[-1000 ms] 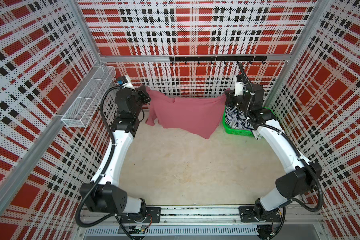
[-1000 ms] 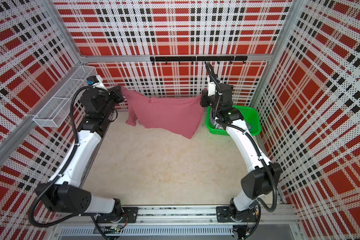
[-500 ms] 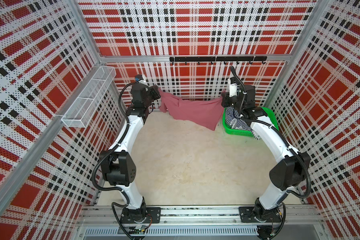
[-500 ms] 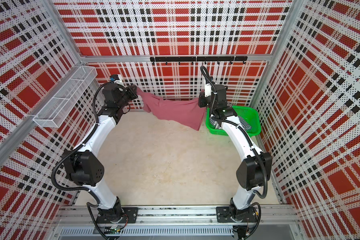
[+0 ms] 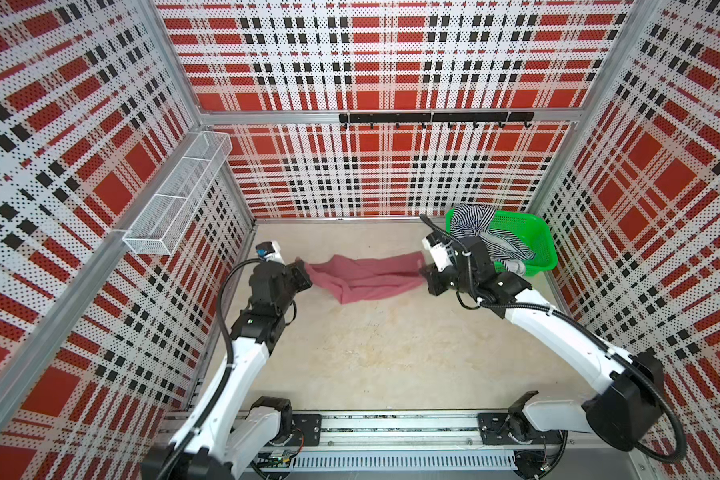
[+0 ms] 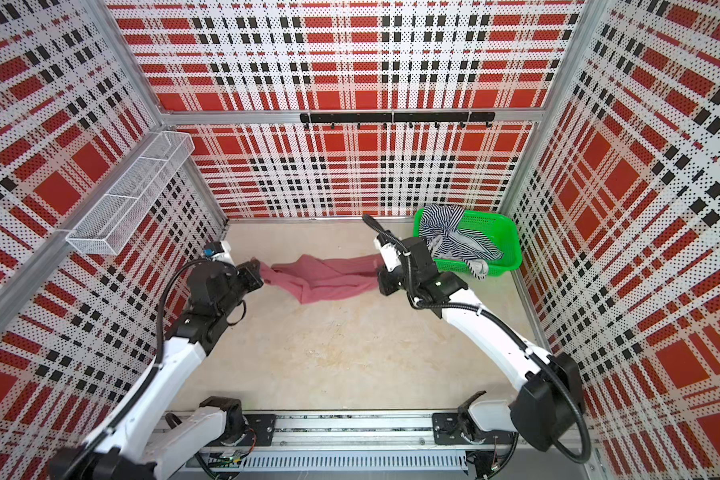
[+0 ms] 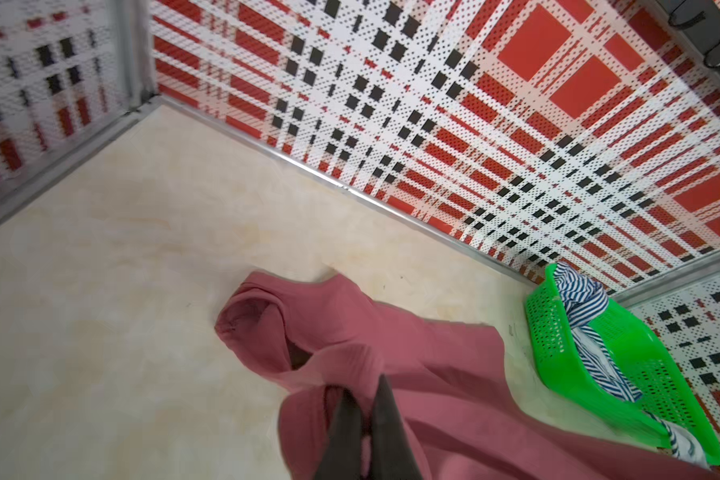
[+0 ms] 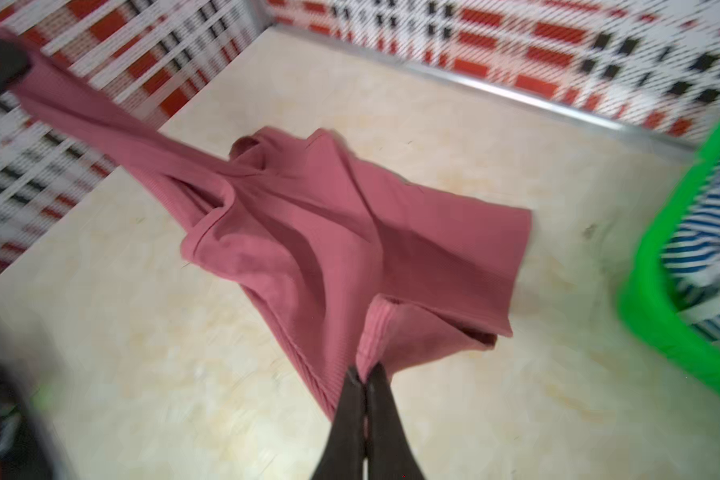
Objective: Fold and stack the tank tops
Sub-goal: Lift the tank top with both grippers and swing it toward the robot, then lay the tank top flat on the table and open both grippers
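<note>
Rose tank top [image 5: 366, 276] sags onto the far part of the surface [image 5: 391, 357]; we hold both its ends: left end effector [image 5: 301, 270] clamped tight on one end, right end effector [image 5: 424, 272] clamped tight on the other. Striped tank top [image 5: 472, 222] sits in the green basket [image 5: 543, 245], draped over its rim, near the right end effector.

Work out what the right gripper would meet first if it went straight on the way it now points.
The dusty-rose ribbed knit tank top itself: the right gripper is shut on its edge, and the cloth lies spread directly ahead. Past it, probably the beige tabletop, though depth is unclear.
</note>
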